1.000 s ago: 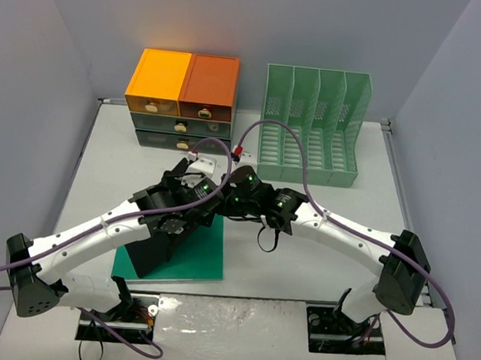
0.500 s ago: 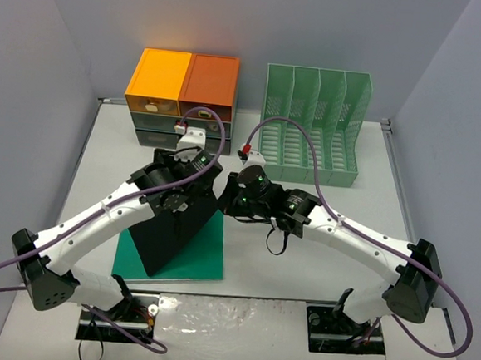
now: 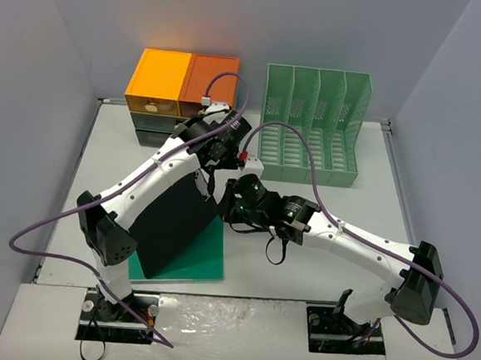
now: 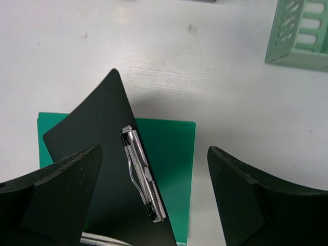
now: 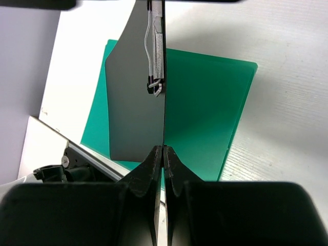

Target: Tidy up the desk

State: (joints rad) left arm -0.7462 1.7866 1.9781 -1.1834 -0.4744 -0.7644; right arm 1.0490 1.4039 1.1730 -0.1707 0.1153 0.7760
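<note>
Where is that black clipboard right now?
In the top view, the black clipboard is tipped up on edge, left of centre on the desk, over the green folder and pinched by the right tool.

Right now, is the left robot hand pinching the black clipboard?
No, the left gripper hangs open above the black clipboard, its fingers wide apart.

The left arm point(image 3: 153, 173) is stretching far and rightward from its near-left base with the wrist pointing down. The left gripper point(image 4: 154, 149) is hovering with jaws spread wide, gripping nothing. The right arm point(image 3: 360, 244) is reaching low and leftward. The right gripper point(image 5: 163, 149) is pinching the clipboard point(image 5: 136, 102) by its edge, fingers pressed together.
</note>
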